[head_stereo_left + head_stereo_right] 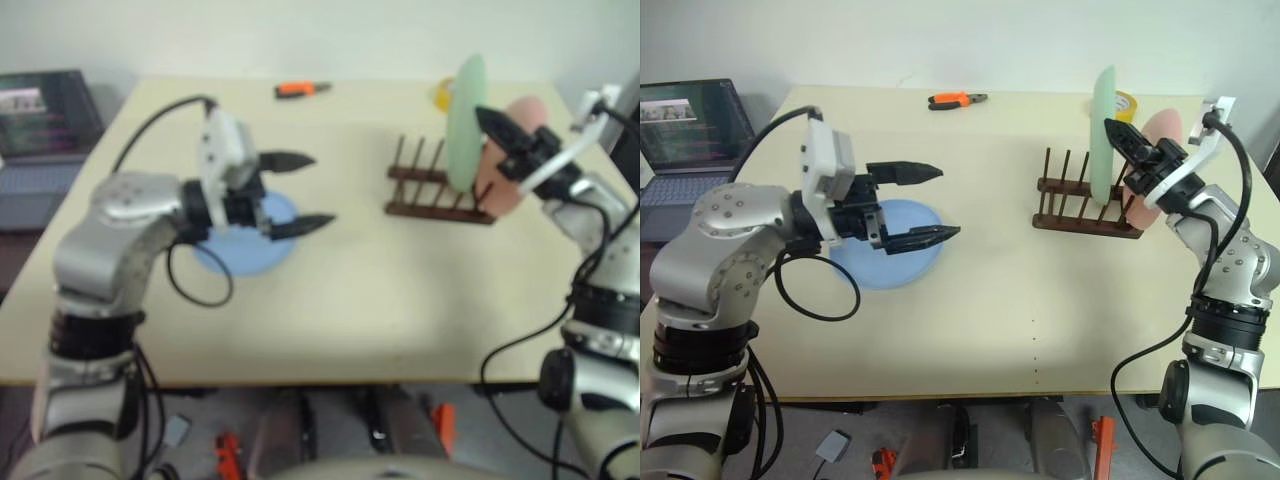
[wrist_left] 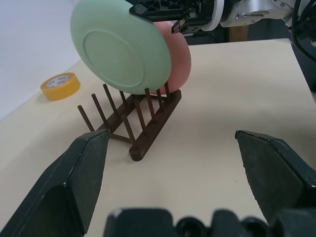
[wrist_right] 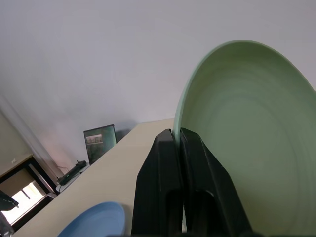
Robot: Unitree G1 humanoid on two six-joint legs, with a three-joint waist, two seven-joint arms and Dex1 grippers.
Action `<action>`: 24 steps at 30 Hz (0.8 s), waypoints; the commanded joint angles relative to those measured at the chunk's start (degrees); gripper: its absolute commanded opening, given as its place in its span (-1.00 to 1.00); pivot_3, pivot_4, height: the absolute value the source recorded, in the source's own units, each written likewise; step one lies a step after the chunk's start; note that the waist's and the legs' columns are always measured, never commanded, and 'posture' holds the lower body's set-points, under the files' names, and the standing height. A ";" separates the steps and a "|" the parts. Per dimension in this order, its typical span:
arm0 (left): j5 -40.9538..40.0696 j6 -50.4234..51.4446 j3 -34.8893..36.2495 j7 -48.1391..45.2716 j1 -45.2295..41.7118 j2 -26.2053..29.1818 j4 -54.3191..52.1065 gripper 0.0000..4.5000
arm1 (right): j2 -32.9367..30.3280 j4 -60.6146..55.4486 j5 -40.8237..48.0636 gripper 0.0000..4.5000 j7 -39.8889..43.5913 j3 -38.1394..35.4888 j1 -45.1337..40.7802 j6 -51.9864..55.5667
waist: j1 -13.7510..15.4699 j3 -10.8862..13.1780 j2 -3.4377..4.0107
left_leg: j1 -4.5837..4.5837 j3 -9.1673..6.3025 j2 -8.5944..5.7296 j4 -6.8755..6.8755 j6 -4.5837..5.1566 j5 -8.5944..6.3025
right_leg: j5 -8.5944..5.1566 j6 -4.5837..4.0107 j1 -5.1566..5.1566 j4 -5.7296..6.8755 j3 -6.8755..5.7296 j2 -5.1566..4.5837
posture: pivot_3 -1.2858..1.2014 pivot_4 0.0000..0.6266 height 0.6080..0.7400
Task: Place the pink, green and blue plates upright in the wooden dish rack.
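- On our left, the left gripper [image 1: 927,205] hangs above the table [image 1: 1020,310] with its fingers spread wide and holding nothing; the blue plate [image 1: 890,260] lies flat beneath and just behind it. We judge a flat plate on a smooth top hard to get a finger under, so it may slide away from a careless approach.
- In the middle, the wooden dish rack [image 1: 1085,205] stands on the table with several pegs free on its near-left side. It looks light, and we think a sideways push from a plate could shift or tip it.
- Further right, the green plate [image 1: 1102,135] stands on edge over the rack, pinched at its rim by the right gripper [image 1: 1118,135], whose fingers are shut tight on it. We cannot tell whether its lower edge sits between pegs; released too early, it could roll or fall.
- The pink plate [image 1: 1155,165] stands in the rack just behind the green one; we see a risk of the two knocking together.
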 commanded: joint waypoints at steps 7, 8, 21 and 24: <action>-0.87 -0.42 1.14 -0.20 -0.07 0.67 -1.91 1.00 | -1.00 -0.48 -3.74 -0.98 -1.59 0.07 0.03 -1.86 | 0.01 0.00 0.00 | 0.00 0.00 0.00 0.01 0.00 0.00 | -0.01 0.02 0.00 0.00 0.00 0.00 | 0.03 -0.52 1.00; -0.86 -0.40 1.09 -0.24 -0.15 0.69 -1.85 1.00 | -1.51 -0.22 -4.93 -0.98 -2.32 0.66 -0.16 -1.66 | 0.00 0.00 0.00 | 0.00 0.00 0.00 0.01 0.00 0.00 | -0.01 0.03 0.00 0.00 0.00 0.00 | 0.03 -0.52 1.00; -0.63 -0.25 0.90 -0.33 -0.72 0.92 -1.47 1.00 | -2.45 0.32 -9.11 0.22 -2.39 2.42 -0.85 -2.34 | -0.01 0.00 0.00 | 0.00 0.01 0.00 -0.02 0.00 0.00 | -0.04 0.07 -0.01 -0.01 0.02 0.00 | 0.03 -0.52 1.00; -0.62 -0.22 0.89 -0.29 -0.73 0.92 -1.50 1.00 | -3.01 -0.56 -9.66 0.53 -1.52 2.66 -0.92 -2.65 | -0.01 0.00 0.00 | -0.01 0.01 0.00 -0.02 0.00 0.00 | -0.04 0.07 -0.01 -0.01 0.02 0.00 | 0.03 -0.52 1.00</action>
